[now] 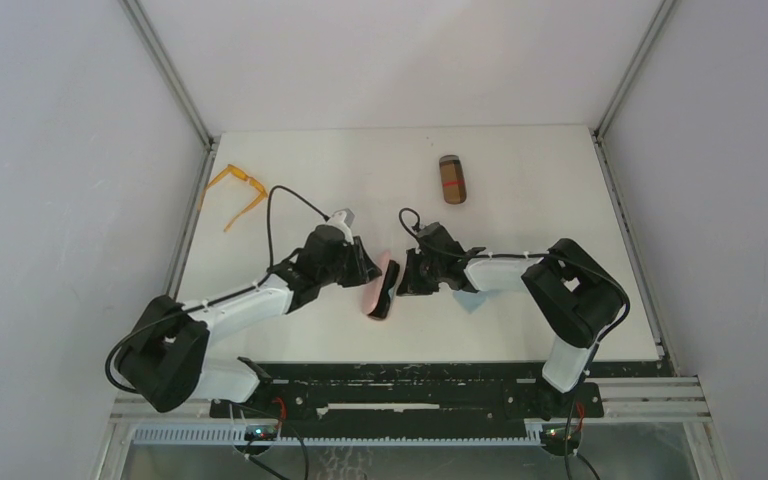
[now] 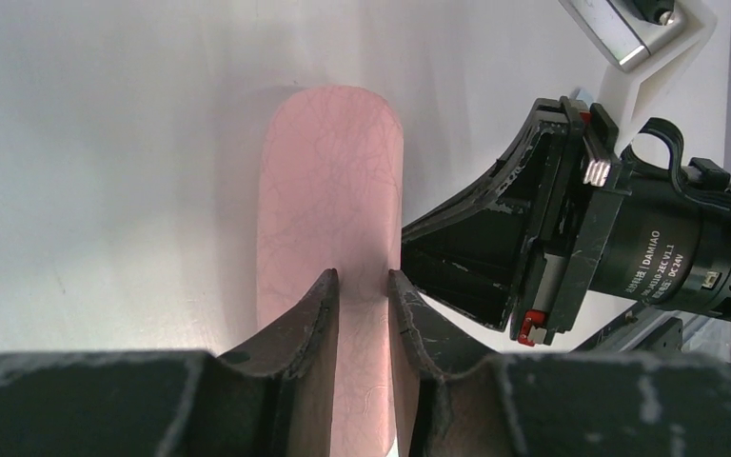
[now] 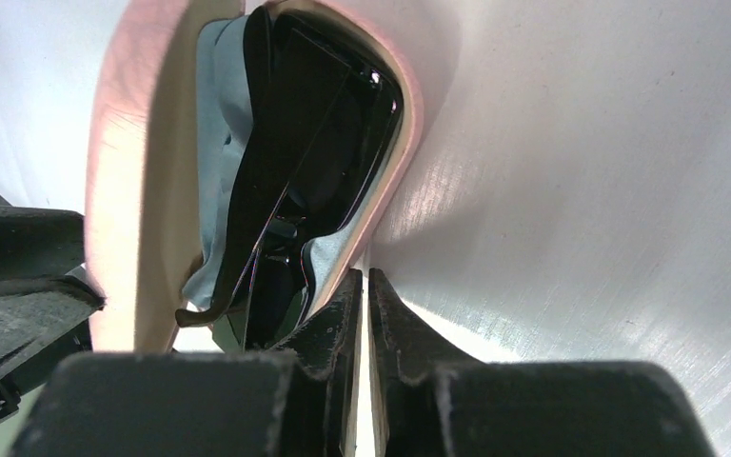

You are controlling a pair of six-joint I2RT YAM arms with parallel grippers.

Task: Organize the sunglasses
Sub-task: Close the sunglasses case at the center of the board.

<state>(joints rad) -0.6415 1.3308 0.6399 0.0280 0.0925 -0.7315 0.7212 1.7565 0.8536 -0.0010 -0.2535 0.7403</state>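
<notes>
Right tool sits nearest, fingers nearly touching, clenched on the thin rim of the pink case; left tool faces it, clamped on the case's other shell, pink showing btwn its pads. Worktop is white, w/ open room beyond both tools and out to the right; rails bound its sides. Pink case is held open btwn the two tools: prob. stiff-shelled but hinged, so it could snap shut or skid if either lets go. Brown case lies well beyond right tool. Orange sunglasses lie unfolded, far beyond and left of left tool, right by the worktop's left edge. They look light, w/ thin springy arms and slick lenses. Best taken at the bridge or a hinge corner, then drawn inward, as there's little room on the edge side. Black sunglasses lie folded inside the pink case, just ahead of right tool, against a light-blue cloth: light, scratch-prone, already housed.
</notes>
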